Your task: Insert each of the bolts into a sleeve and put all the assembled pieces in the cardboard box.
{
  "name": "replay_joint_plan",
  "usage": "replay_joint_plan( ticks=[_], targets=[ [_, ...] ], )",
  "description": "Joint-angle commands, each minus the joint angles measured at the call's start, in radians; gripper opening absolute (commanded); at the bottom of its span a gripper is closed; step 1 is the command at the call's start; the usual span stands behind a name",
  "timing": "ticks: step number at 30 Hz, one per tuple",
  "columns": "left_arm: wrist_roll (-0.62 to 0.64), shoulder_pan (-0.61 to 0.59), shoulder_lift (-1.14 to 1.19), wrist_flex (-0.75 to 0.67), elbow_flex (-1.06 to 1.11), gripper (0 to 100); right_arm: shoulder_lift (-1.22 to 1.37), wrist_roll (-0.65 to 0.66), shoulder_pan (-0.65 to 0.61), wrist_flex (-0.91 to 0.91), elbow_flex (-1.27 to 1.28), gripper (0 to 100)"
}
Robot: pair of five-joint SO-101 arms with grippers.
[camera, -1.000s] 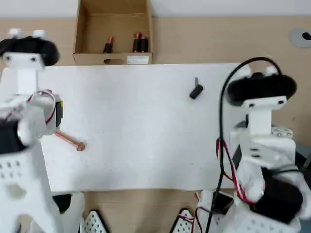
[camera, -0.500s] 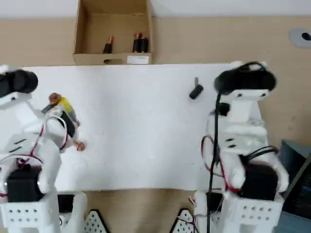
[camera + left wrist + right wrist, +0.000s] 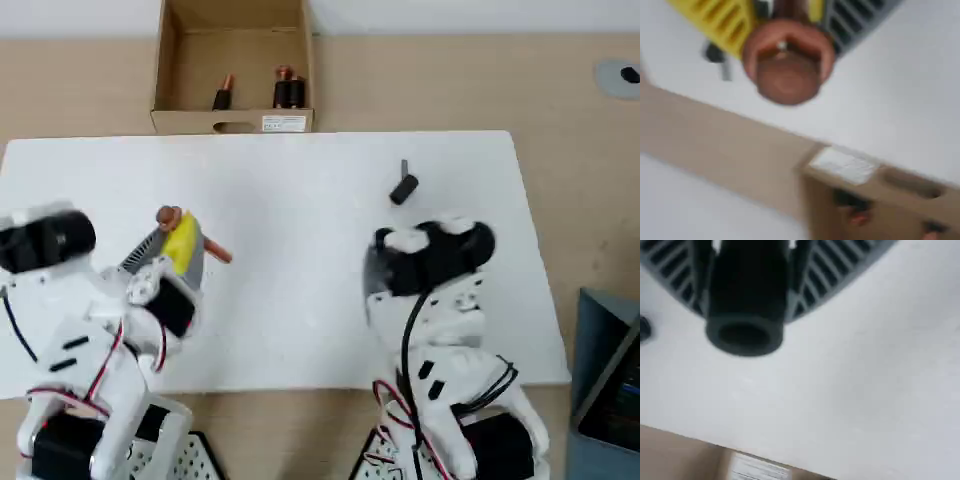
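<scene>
Copper bolt point(image 3: 787, 70): our left gripper point(image 3: 178, 240) pinches it. Our right gripper point(image 3: 747, 265) pinches the black sleeve point(image 3: 745, 325), open white mat point(image 3: 300, 270) between.

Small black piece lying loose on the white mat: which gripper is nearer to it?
Right. The right gripper, holding a black sleeve, sits close to the small black piece, on the robot's side of it; the left gripper, holding a copper bolt, is far across the mat.

Bright, even light falls from above on the white surface point(image 3: 300, 310). Shadows are soft and faint: a grey one beside the right arm point(image 3: 450, 310), mild shade inside the box point(image 3: 200, 50).
</scene>
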Motion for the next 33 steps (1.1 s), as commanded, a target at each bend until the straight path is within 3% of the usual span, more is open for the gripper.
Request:
replay_joint_plan(
  ticks=[1, 10, 14, 20, 33],
  targets=[
    [0.005, 0.066, -0.079, -0.046, 0.014, 0, -0.033, -0.008, -0.096, -0.031, 0.008, 0.9],
    [0.005, 0.157, -0.165, -0.06, -0.006, 0, -0.088, -0.005, -0.354, -0.026, 0.018, 0.9],
    [0.005, 0.178, -0.165, -0.061, -0.035, 0, -0.105, 0.058, -0.437, -0.029, 0.038, 0.9],
    [0.005, 0.236, -0.165, -0.06, -0.037, 0, -0.101, 0.141, -0.504, -0.031, 0.044, 0.9],
    [0.068, 0.262, -0.156, -0.031, -0.095, 0, -0.104, 0.15, -0.53, -0.061, 0.113, 0.9]
  ],
)
